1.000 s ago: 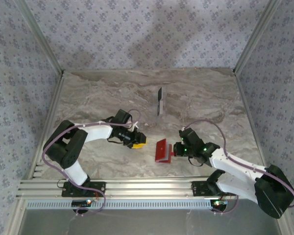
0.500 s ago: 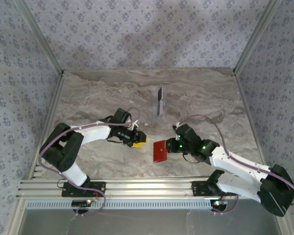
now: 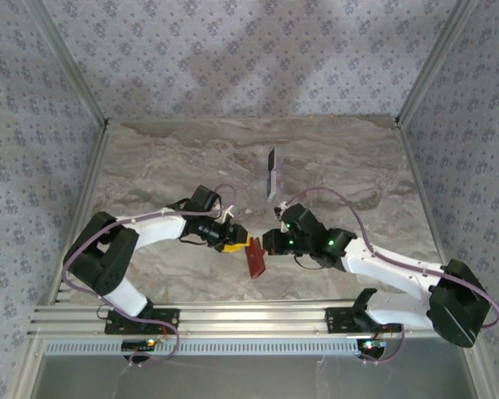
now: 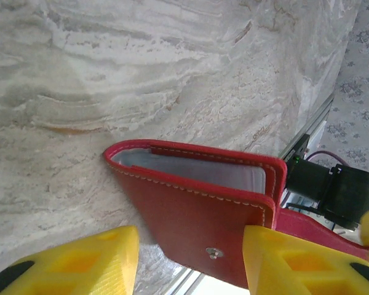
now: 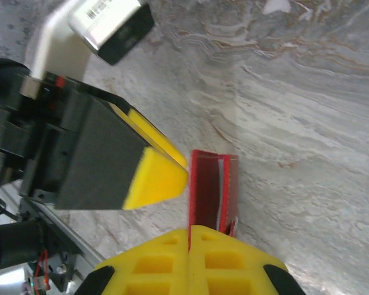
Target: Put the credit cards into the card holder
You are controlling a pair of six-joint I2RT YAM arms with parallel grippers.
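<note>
Up front between the two arms, the card holder (image 3: 255,259) is pinched on edge by the right gripper (image 3: 269,243), left gripper (image 3: 242,243) spread right next to it; looks light and floppy, so I'd grab one cover near the fold.

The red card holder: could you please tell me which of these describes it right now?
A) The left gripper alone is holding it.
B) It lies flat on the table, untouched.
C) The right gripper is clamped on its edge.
C: in the right wrist view, the right gripper has its yellow fingers closed on the edge of the card holder, while the left gripper has its fingers spread apart to the left of it.
</note>
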